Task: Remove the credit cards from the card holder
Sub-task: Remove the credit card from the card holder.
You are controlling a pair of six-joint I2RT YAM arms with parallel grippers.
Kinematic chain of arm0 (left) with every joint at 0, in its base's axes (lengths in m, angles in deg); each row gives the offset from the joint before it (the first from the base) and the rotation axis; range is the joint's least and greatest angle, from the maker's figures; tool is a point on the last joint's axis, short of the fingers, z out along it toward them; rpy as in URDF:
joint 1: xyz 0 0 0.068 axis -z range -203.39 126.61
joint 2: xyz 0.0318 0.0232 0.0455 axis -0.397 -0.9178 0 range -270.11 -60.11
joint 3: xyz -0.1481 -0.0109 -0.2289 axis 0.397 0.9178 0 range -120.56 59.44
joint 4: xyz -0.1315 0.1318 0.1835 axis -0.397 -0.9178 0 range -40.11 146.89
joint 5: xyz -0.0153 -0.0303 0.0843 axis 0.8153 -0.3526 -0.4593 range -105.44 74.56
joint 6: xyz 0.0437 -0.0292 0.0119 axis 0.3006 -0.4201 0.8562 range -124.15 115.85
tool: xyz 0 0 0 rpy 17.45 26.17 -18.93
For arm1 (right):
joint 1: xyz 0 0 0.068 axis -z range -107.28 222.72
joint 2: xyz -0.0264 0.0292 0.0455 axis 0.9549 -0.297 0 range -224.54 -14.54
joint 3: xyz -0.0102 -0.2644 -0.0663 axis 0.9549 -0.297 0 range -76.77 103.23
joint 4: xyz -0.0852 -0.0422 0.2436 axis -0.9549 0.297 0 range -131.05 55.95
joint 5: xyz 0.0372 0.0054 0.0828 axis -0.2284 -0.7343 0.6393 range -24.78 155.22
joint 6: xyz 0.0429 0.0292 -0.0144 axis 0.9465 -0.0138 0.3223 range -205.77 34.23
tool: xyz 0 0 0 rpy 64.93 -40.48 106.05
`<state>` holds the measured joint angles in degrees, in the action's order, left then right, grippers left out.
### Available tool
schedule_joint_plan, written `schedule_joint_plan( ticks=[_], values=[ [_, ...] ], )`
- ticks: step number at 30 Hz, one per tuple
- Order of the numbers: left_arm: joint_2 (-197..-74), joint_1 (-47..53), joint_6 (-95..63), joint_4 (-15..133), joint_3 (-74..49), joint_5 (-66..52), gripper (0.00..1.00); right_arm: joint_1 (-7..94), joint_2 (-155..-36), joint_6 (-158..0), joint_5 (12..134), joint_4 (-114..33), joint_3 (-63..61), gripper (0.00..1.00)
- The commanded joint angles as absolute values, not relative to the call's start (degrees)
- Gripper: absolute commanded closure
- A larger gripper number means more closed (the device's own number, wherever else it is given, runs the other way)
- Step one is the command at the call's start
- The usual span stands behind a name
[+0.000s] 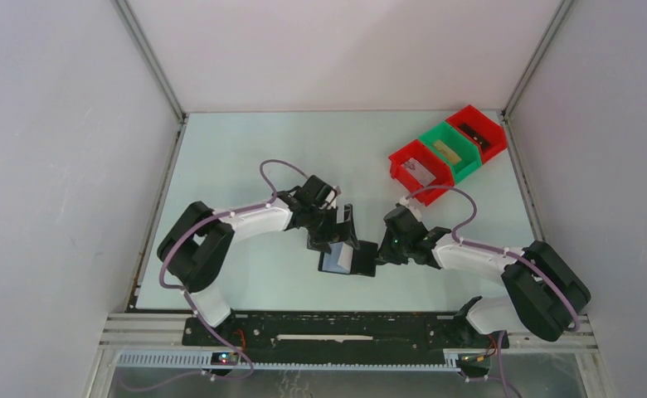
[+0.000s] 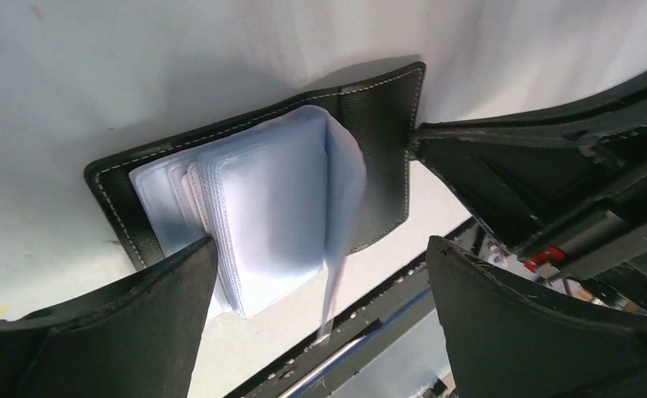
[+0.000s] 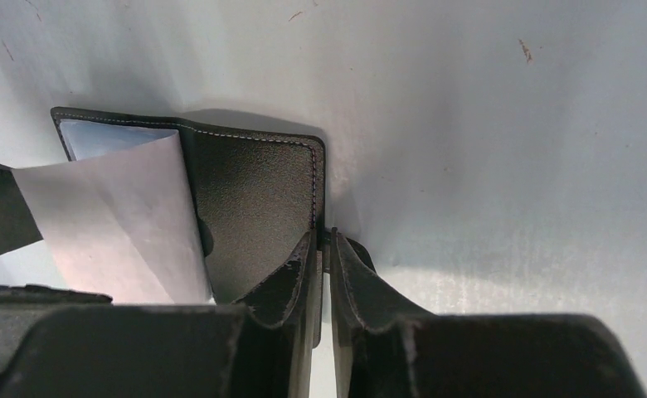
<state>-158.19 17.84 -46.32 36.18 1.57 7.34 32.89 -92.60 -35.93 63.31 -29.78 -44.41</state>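
Card holder lies open on the table, approx 6 o'clock from table centre, black cover down. Plastic card sleeves are in it: a pale whitish-blue stack fanned over its 9 o'clock half.

L wrist view: holder is spread flat and the sleeves overlap in steps. One pale leaf stands up at the fold. L claw is released, jaws wide, straddling the sleeve stack from 11 o'clock. One fingertip covers the stack's near corner; can't tell if it touches.

R claw comes in from 3 o'clock and is clenched on the holder's bare cover edge. R wrist view: fingers are nearly together with the stitched rim pinched between them. The raised leaf is at 9 o'clock of the grip.

Three bins in a row at approx 1 o'clock, well apart from the holder: red bin, green bin, 2nd red bin.
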Motion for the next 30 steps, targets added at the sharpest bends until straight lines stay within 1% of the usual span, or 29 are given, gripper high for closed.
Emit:
schedule_joint_plan(
  ticks=[1, 6, 14, 21, 26, 30],
  values=[
    [-157.5, 18.5, -49.6, 44.5, 0.7, 16.3, 0.00, 32.8, -95.0, -35.3, 61.8, -29.6, -46.4, 0.82],
    [-156.4, 18.8, -53.2, 49.3, 1.1, 20.0, 0.00, 32.7, -95.0, -35.1, 62.4, -30.2, -46.4, 0.82],
    [-158.1, 19.8, -55.9, 53.1, 1.4, 22.8, 0.01, 32.8, -94.2, -34.2, 63.0, -30.4, -46.5, 0.82],
    [-158.5, 20.8, -58.7, 56.6, 1.2, 24.7, 0.01, 33.7, -89.5, -34.9, 64.6, -32.7, -48.3, 0.80],
    [-160.0, 20.8, -59.1, 56.6, 0.8, 25.0, 0.01, 34.8, -86.4, -34.5, 64.6, -30.8, -48.6, 0.77],
    [-158.0, 20.5, -56.5, 54.1, 0.1, 21.9, 0.01, 36.6, -80.3, -34.5, 64.3, -28.2, -50.5, 0.74]
  ],
)
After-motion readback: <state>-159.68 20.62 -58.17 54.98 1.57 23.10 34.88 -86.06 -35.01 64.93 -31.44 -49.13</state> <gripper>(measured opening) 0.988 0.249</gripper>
